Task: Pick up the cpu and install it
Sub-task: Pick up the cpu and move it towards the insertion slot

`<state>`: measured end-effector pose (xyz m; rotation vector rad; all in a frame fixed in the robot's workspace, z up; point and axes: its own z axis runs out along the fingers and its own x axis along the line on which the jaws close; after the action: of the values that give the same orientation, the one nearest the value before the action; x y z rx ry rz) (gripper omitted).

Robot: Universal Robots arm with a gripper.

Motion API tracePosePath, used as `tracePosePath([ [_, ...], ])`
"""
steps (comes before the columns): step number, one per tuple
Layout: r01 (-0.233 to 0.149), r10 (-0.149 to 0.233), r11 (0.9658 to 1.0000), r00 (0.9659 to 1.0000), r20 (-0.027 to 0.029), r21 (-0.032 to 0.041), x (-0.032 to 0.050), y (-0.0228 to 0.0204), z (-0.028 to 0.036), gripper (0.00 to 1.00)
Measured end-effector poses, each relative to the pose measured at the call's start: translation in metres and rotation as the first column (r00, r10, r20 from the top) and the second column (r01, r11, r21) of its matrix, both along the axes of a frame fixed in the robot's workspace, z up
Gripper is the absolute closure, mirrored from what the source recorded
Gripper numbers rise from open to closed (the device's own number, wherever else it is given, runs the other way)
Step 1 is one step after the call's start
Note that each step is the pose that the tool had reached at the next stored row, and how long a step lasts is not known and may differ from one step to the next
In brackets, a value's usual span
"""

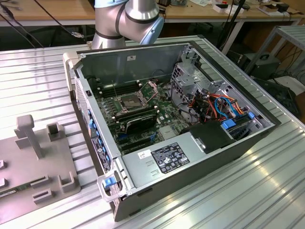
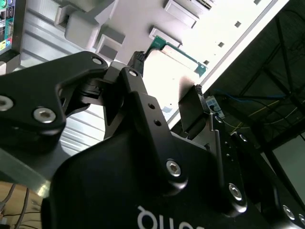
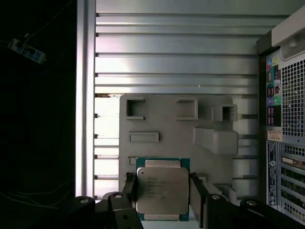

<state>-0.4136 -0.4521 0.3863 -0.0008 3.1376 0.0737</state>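
cpu pinched in the gripper, clear above the fixture plate

cpu [image 3: 162, 190] sits flat between the two fingers [image 3: 129, 183] of the gripper [image 3: 162, 182], silvery face toward the first wrist view, and the fingers press on its opposite green edges, so the gripper is closed on it. in the second wrist view the cpu's green edge [image 2: 183, 59] spans the gap at the tips of the gripper [image 2: 167, 72]. beyond the fingertips and well apart lies the grey fixture plate [image 3: 162, 119] with raised blocks [image 3: 217, 138], resting on the ribbed aluminium table [image 3: 176, 57]. the open computer case [image 3: 286, 143] stands off to one side of the gripper, beside the plate. exterior view: arm [image 1: 126, 19] behind the case [image 1: 190, 157]; dark-centred socket [image 1: 129, 101] on the board inside, black memory sticks [image 1: 138, 121] just beside it; plate [image 1: 52, 162] at the exterior view's left.
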Motion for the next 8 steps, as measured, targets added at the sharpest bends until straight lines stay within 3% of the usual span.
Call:
tracePosePath([
  [8, 0.000, 0.000, 1.0000, 1.0000, 0.0000, 0.0000, 0.0157, 0.0000, 0.0000, 0.45],
])
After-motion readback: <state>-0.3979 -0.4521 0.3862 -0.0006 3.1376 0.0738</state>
